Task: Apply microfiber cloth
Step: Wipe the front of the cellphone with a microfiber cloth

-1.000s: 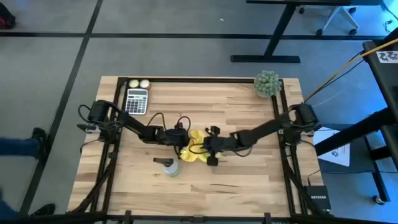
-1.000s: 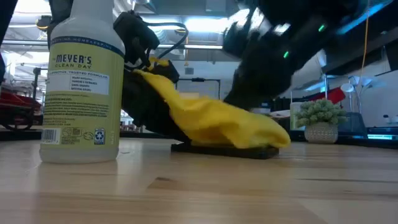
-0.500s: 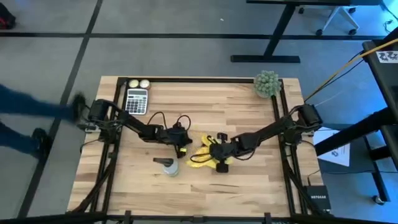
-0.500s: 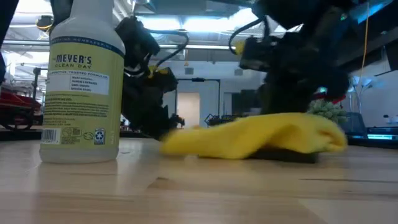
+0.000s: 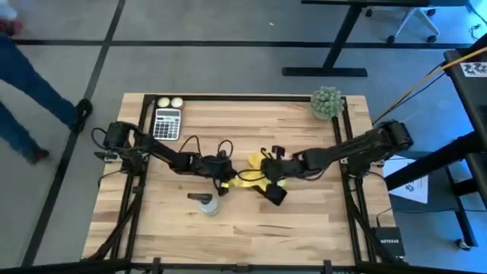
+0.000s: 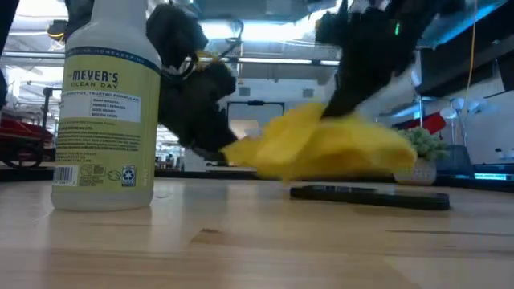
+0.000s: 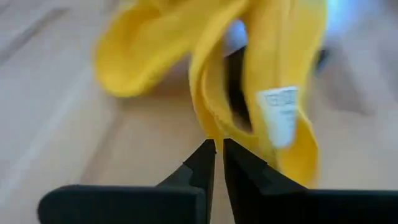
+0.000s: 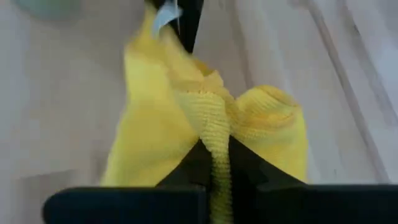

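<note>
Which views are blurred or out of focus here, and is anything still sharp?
Left wrist view: cloth soft and smeared, left tool sharp, nearly shut on nothing. Right wrist view: right tool crisp, table beyond blurred. Low view: bottle label readable, arms and cloth smeared. High view: person at the left edge streaked.

The yellow cloth [image 6: 321, 148] hangs bunched above the wooden table [image 6: 257, 241], clear of the black phone [image 6: 371, 196] lying flat beneath it. Dark arms meet the cloth from either side. A spray bottle [image 6: 104, 112] stands at left.
</note>
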You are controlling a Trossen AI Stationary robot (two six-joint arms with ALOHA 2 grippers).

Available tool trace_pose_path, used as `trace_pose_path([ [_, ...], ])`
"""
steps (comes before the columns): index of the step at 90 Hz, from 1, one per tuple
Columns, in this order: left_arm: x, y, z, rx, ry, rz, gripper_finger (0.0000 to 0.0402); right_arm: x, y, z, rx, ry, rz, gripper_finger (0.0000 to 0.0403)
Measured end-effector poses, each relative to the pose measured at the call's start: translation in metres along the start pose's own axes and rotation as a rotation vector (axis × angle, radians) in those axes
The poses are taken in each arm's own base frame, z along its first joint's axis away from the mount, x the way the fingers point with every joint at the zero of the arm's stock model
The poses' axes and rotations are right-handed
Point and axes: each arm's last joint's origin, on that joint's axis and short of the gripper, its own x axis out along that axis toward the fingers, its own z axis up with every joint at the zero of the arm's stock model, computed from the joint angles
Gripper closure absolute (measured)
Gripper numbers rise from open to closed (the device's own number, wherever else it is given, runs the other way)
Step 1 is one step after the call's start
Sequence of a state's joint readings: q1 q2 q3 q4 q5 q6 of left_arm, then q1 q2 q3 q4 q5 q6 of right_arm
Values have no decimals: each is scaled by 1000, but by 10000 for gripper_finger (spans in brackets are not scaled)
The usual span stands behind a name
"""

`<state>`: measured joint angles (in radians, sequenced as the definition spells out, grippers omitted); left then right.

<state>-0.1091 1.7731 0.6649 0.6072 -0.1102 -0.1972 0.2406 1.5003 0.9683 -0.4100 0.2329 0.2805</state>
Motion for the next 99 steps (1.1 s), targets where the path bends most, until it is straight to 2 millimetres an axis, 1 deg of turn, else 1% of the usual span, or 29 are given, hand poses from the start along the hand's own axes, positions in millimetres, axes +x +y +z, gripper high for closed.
trace_pose_path([
  [7, 2, -7, 9, 16, -24, -25, 387, -18, 6, -11, 38, 103, 89, 394],
  [13, 3, -11, 13, 42, -24, -33, 387, -25, 14, -26, 67, 209, 131, 394],
  [19, 4, -13, 14, 58, -26, -35, 387, -27, 21, -47, 80, 290, 118, 394],
  [24, 4, -13, 15, 57, -31, -34, 387, -22, 26, -63, 71, 328, 99, 394],
  [31, 4, -13, 15, 57, -30, -34, 387, -7, 27, -87, 57, 347, 39, 394],
  [37, 4, -13, 14, 58, -26, -33, 387, 6, 25, -93, 66, 262, 0, 394],
  [45, 4, -13, 15, 57, -30, -33, 387, 23, 21, -87, 63, 134, 2, 394],
  [52, 4, -13, 15, 57, -29, -33, 387, 37, 18, -77, 23, 53, 22, 394],
  [64, 5, -13, 13, 59, -14, -30, 387, 58, 10, -66, -11, -39, 52, 394],
  [70, 5, -12, 11, 66, 6, -23, 387, 63, 6, -60, 1, -76, 54, 394],
  [77, 5, -11, 6, 93, 54, -6, 387, 61, 4, -47, 15, -96, 47, 394],
  [85, 4, -8, 0, 107, 113, 37, 387, 42, 6, -23, -4, -136, 58, 394],
  [91, 3, -5, -4, 118, 149, 102, 387, 29, 10, -5, -14, -189, 112, 394],
  [96, 3, -2, -6, 119, 173, 140, 387, 25, 12, 3, -10, -217, 135, 394],
  [99, 3, -1, -7, 115, 177, 146, 387, 26, 13, 6, -9, -232, 145, 394],
])
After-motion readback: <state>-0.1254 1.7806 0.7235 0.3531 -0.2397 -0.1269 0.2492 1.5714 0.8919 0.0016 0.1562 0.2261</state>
